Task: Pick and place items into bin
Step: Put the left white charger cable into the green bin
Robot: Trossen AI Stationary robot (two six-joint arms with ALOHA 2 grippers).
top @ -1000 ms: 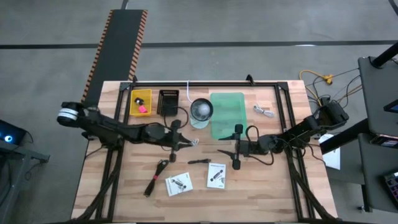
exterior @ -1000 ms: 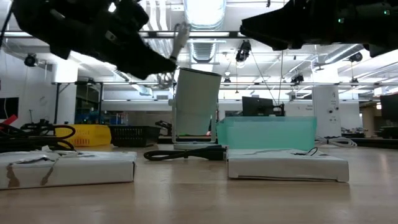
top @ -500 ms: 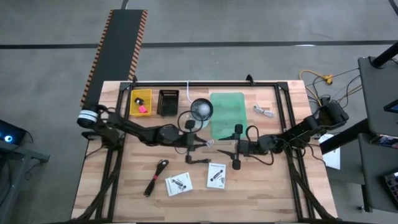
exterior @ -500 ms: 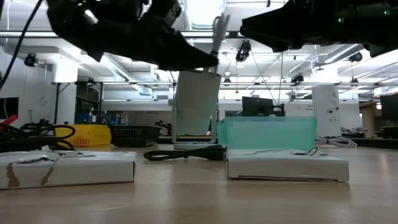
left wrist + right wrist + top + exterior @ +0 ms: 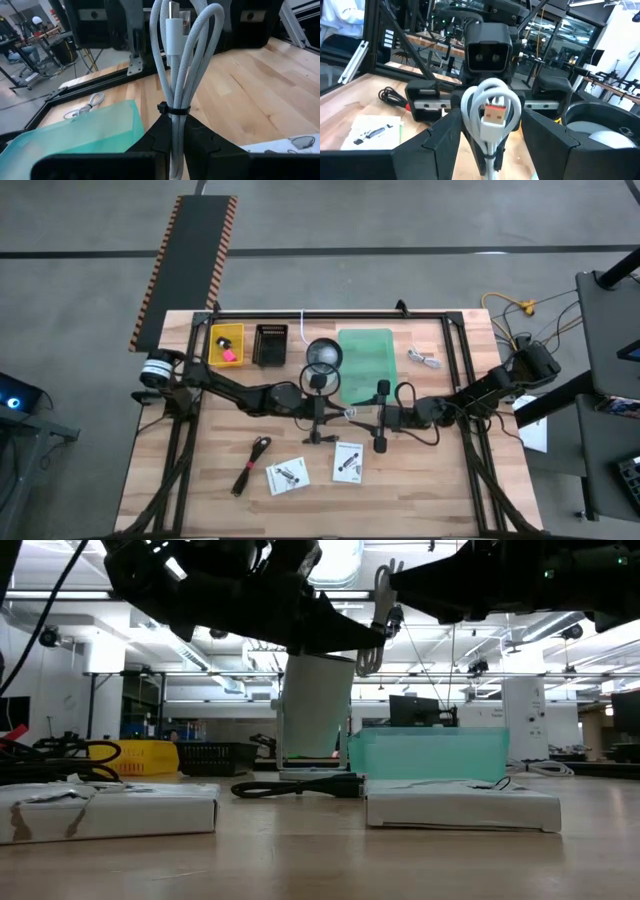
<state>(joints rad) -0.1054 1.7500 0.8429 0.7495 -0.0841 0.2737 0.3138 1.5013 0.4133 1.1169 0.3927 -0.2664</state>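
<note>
My left gripper (image 5: 338, 412) is shut on a bundled white cable (image 5: 175, 60) with a black tie round it, high above the table near the green bin's (image 5: 365, 365) near-left corner. The bundle (image 5: 380, 620) stands upright at the fingertips. My right gripper (image 5: 381, 417) faces it from the right, open. In the right wrist view the cable (image 5: 490, 107) shows just ahead of that gripper's (image 5: 491, 131) spread fingers, apart from them. Two white packets (image 5: 288, 475) (image 5: 348, 461), a black cable (image 5: 250, 463) and a smaller black cable (image 5: 318, 438) lie on the table. My left gripper pinches the white cable bundle between its two fingers, just below the black tie (image 5: 173, 125). The fingers come level from the table's left and lie across the bundle. The bundle stands upright, its looped end and plug above the fingers, lifted clear of the table.
A round white container (image 5: 323, 355), a black tray (image 5: 270, 343) and a yellow tray (image 5: 226, 343) stand along the far side, left of the green bin. A silver cable (image 5: 424, 358) lies right of the bin. The black frame rails (image 5: 460, 380) border the work area.
My left gripper has carried the white cable toward the table's right edge, up to my right gripper, and has rolled a little. The bundle, tilted before, now stands more upright and stays clear of the table.
</note>
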